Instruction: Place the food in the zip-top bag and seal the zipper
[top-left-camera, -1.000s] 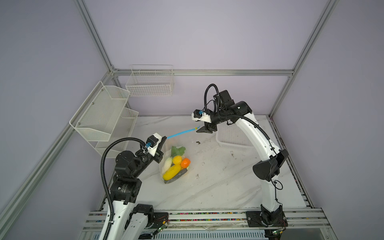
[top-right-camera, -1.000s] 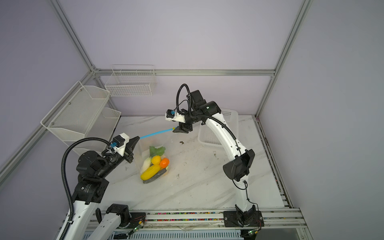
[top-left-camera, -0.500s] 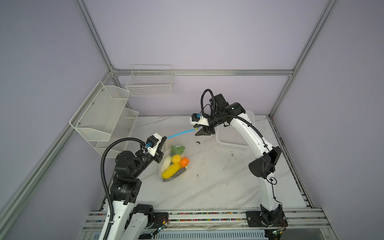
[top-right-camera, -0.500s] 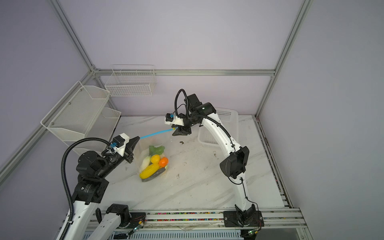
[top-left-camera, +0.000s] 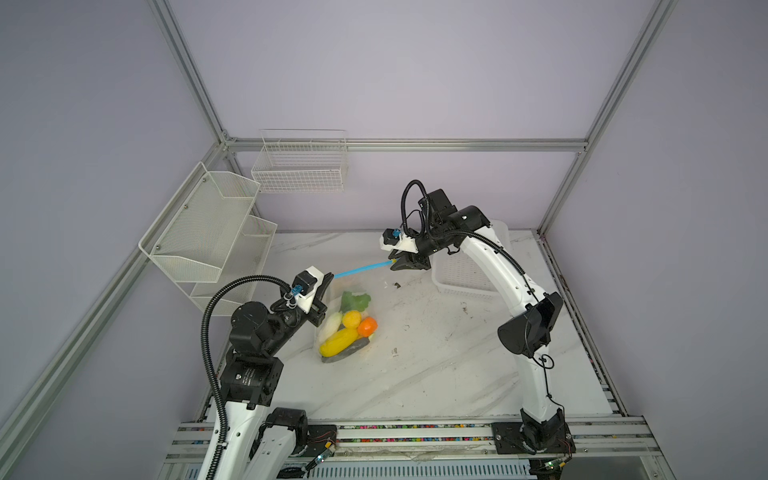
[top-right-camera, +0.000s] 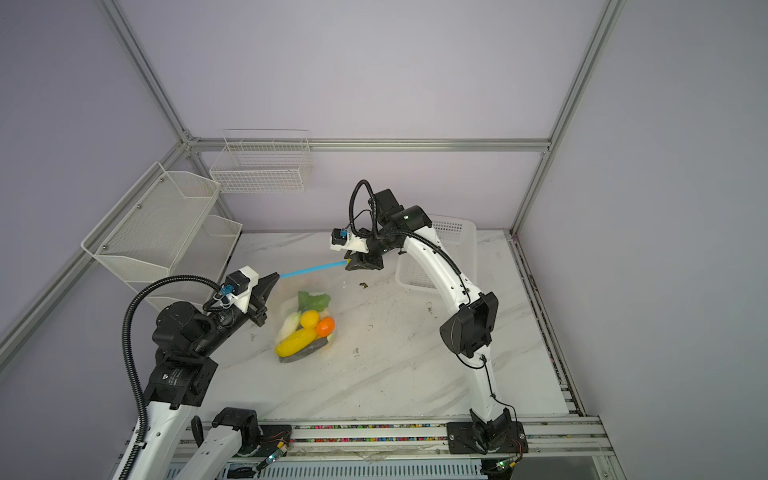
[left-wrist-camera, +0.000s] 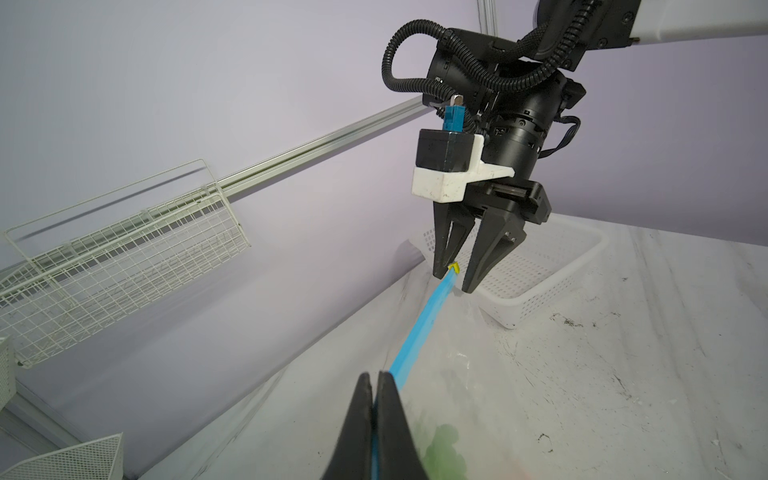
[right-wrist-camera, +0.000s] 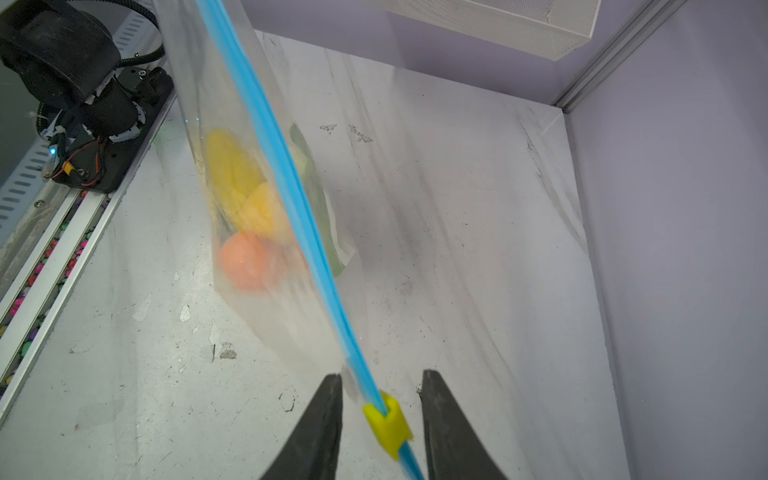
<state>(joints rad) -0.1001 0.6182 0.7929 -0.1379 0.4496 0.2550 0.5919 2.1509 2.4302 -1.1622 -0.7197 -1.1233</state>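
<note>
Robot lab cell, aluminium frame, lilac walls, marble-look tabletop, wall-mounted wire baskets

Zipper stretching taut along top of zip-top bag, barring passage across it. Left gripper pinching one end of strip; right gripper straddling yellow slider at other end, narrow gap showing each side. Perforated basket crowding far right of bag. Wire shelves overhanging table edge left of bag. Tabletop lying bare in front of bag, offering wide passage.
</note>
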